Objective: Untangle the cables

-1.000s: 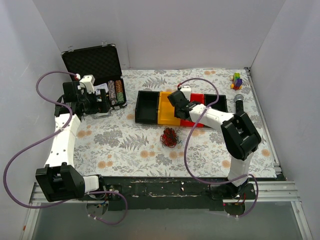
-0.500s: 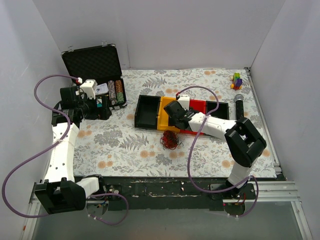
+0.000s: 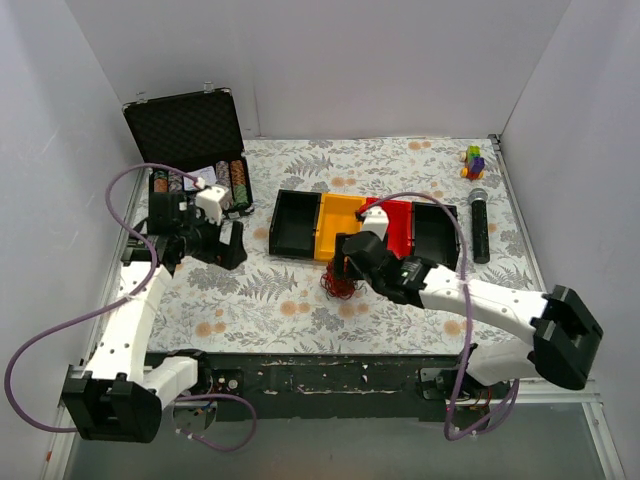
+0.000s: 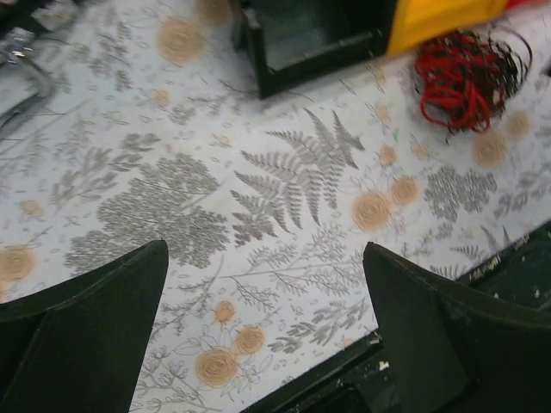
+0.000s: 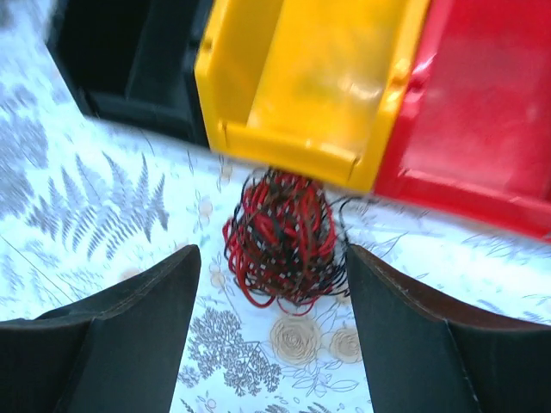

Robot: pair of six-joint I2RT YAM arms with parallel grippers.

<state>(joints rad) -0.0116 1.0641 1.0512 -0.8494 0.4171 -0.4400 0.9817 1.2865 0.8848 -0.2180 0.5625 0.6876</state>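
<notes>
By the cables (image 5: 284,237), R arm (image 3: 480,300) stretches low; R jaws spread; L jaws spread.

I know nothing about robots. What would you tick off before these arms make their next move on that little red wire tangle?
1. The right gripper is open: ok, fingers wide apart, nothing held.
2. The cables are centred between its fingers: ok in the right wrist view.
3. The cables are free of the yellow bin: cannot tell; the bunch lies right at its front lip.
4. The left gripper is open and empty: ok.
5. The left gripper is close enough to help: not ok; the cables sit far off in a corner of its view.
</notes>
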